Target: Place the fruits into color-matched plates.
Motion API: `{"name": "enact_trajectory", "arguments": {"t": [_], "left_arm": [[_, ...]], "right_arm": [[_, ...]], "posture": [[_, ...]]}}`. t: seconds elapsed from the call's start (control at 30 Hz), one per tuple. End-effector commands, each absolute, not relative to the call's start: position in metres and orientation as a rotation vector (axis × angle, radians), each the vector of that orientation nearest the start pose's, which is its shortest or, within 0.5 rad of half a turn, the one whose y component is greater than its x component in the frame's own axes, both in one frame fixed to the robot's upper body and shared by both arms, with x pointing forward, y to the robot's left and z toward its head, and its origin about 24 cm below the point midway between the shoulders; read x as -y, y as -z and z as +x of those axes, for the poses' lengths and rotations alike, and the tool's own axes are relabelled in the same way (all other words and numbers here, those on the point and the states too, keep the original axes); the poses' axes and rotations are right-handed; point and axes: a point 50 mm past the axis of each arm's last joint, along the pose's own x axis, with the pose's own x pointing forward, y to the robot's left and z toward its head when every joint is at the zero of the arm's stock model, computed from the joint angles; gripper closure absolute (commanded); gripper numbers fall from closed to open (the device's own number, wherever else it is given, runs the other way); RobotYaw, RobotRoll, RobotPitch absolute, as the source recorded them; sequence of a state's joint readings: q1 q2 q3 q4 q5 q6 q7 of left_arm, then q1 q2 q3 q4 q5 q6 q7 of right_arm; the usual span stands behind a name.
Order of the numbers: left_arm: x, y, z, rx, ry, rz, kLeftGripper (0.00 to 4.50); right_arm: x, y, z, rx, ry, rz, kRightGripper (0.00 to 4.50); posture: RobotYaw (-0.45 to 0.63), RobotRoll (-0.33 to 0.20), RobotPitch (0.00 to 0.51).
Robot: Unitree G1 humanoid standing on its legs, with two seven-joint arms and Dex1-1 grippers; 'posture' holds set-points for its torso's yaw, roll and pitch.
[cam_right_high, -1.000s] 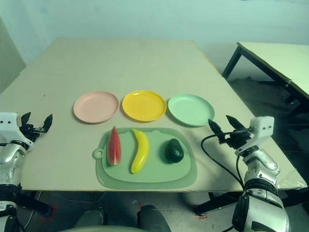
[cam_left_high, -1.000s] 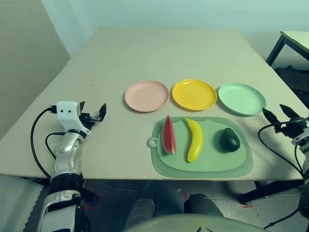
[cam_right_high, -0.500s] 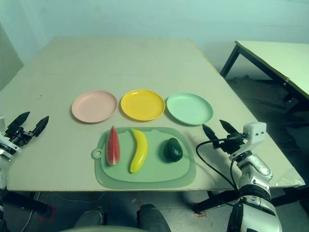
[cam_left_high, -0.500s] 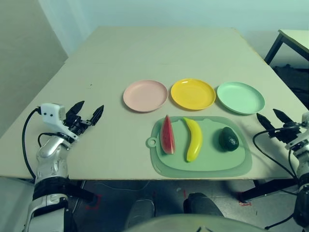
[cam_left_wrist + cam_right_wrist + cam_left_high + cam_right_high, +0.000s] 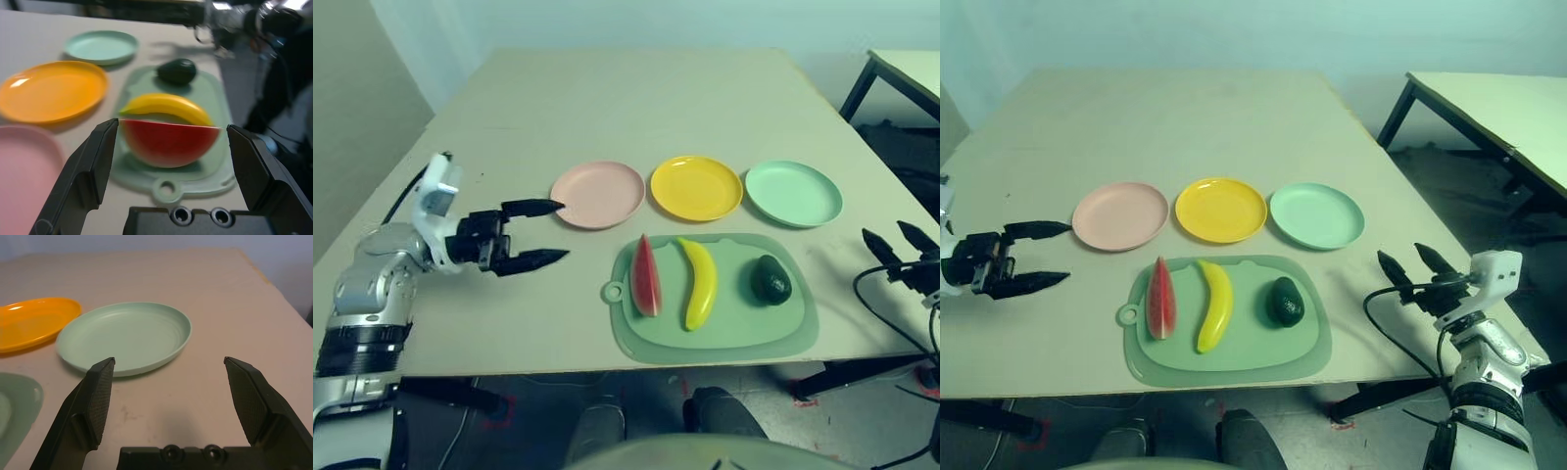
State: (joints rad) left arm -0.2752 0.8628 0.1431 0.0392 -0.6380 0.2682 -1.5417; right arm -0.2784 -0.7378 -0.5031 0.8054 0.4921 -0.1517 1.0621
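The left end effector (image 5: 540, 233) has swung inward over the table, fingers spread, now pointing at the watermelon wedge (image 5: 646, 276).

Soft, even overhead light leaves only faint shadows on the desk (image 5: 636, 108). The left wrist view blurs toward its far background (glare glints on the yellow plate (image 5: 49, 90)).

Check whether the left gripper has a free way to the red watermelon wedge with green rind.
Probably yes. The left gripper is open and faces the red watermelon wedge with green rind, the nearest fruit on the large green mat; bare table lies between them.
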Motion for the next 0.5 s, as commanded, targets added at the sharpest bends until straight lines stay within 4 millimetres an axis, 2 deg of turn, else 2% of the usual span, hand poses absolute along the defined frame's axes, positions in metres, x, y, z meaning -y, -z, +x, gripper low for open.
{"name": "enact_trajectory", "arguments": {"t": [0.03, 0.1, 0.17, 0.27, 0.3, 0.4, 0.5], "left_arm": [[-0.254, -0.171, 0.247, -0.104, 1.447, 0.228, 0.00], [-0.257, -0.169, 0.250, -0.106, 1.429, 0.212, 0.00], [-0.258, -0.168, 0.251, -0.107, 1.417, 0.193, 0.00], [-0.258, -0.165, 0.251, -0.103, 1.416, 0.196, 0.00], [-0.258, -0.165, 0.251, -0.101, 1.416, 0.197, 0.00], [-0.256, -0.161, 0.250, -0.108, 1.424, 0.216, 0.00], [-0.254, -0.159, 0.249, -0.098, 1.416, 0.185, 0.00]], "right_arm": [[0.377, -0.136, 0.249, -0.015, -0.389, -0.099, 0.03], [0.358, -0.165, 0.254, -0.061, -0.509, -0.179, 0.03], [0.340, -0.180, 0.253, -0.092, -0.625, -0.187, 0.03], [0.303, -0.205, 0.257, -0.200, -0.790, -0.250, 0.03], [0.296, -0.209, 0.257, -0.227, -0.818, -0.261, 0.03], [0.260, -0.209, 0.256, -0.396, -1.005, -0.440, 0.03], [0.244, -0.203, 0.253, -0.502, -1.143, -0.630, 0.03]], "posture": [[-0.24, 0.000, 0.037], [-0.24, 0.000, 0.035], [-0.24, 0.000, 0.033], [-0.24, 0.000, 0.029], [-0.24, 0.000, 0.029], [-0.22, 0.000, 0.030], [-0.20, 0.000, 0.029]]}}
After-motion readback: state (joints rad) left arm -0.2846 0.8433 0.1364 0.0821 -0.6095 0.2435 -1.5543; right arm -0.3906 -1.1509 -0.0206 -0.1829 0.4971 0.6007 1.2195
